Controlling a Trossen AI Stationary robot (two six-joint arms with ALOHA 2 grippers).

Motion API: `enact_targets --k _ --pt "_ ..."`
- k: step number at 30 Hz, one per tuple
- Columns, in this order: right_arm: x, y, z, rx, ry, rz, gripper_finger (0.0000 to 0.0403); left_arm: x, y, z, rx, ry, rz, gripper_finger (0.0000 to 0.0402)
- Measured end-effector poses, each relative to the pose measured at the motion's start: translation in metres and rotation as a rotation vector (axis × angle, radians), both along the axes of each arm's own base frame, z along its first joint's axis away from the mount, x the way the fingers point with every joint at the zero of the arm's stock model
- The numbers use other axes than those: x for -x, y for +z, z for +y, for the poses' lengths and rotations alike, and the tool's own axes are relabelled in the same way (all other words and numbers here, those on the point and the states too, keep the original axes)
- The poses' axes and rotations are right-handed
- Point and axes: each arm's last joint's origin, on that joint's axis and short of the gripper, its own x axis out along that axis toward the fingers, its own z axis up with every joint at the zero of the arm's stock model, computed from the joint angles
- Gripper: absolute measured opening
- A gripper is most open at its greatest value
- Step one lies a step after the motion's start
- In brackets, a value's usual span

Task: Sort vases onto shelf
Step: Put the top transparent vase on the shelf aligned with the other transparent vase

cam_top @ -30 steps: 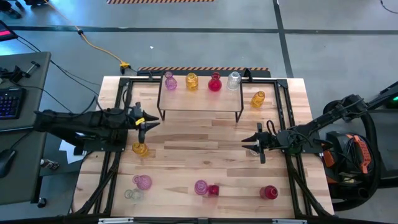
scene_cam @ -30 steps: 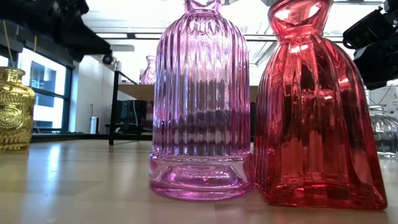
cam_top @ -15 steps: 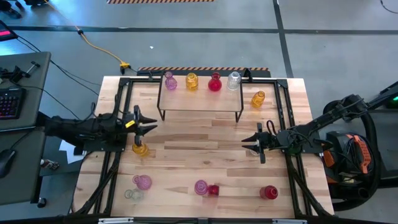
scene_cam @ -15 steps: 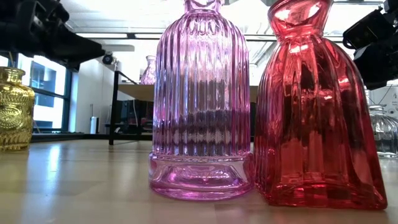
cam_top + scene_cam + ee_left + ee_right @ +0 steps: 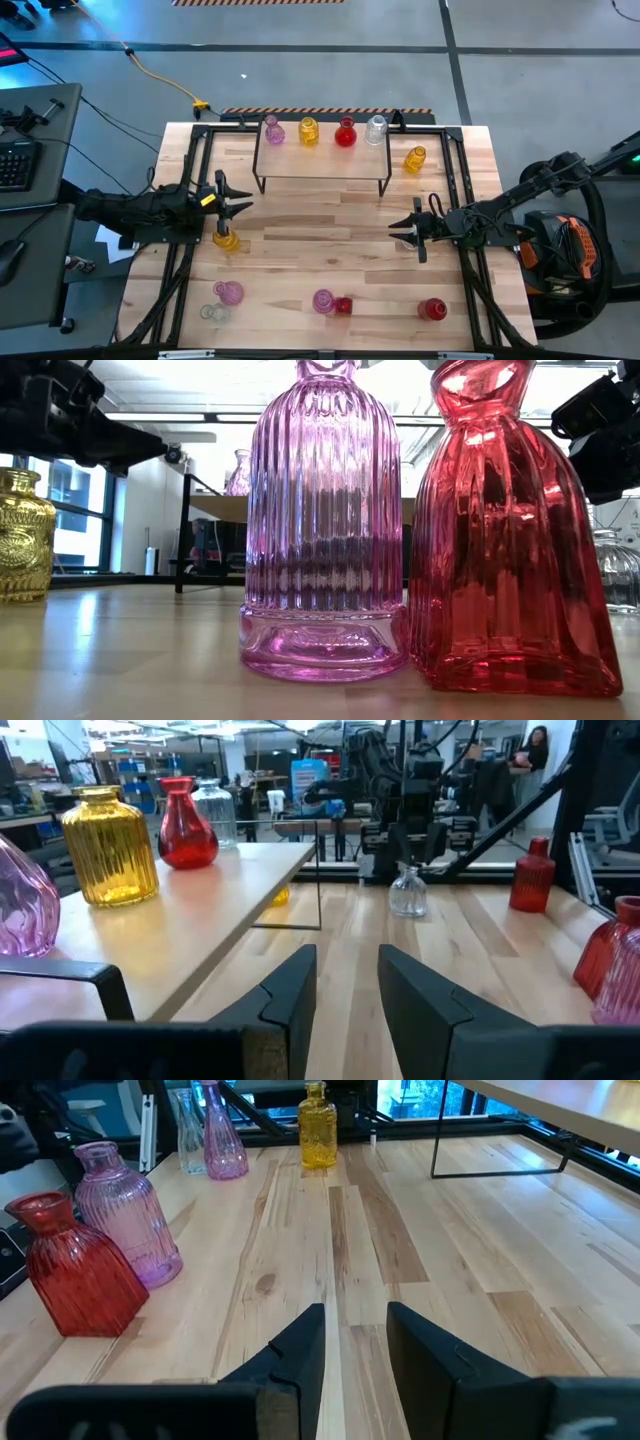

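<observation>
The shelf stands at the table's far middle. A pink, a yellow, a red and a clear vase stand in a row on its far edge. An amber vase stands on the table just nearward of my left gripper. That gripper is open and level, at the shelf's near left corner, with nothing between its fingers. My right gripper hangs open and empty over the table's right middle.
Another amber vase stands right of the shelf. Along the near edge stand a pink and a clear vase, a pink and red pair and a red vase. Bare tabletop lies between the grippers.
My left gripper has sunk and drawn back a little toward the table's left edge, tipping toward level. Its fingers keep the same gap. The vases and my right arm have kept still.
</observation>
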Motion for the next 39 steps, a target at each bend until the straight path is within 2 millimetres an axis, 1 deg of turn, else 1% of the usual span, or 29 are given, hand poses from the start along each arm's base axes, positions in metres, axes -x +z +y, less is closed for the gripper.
enact_targets --k 30,39 --pt "0.0001 -0.0003 0.0 0.002 0.0 0.004 0.0094 0.0 0.0002 0.0 0.016 0.001 -0.003 0.01" --pt "0.0001 -0.0003 -0.0012 0.009 -0.036 0.0 0.0094 0.0 0.0001 0.0 0.016 0.001 -0.003 0.01"
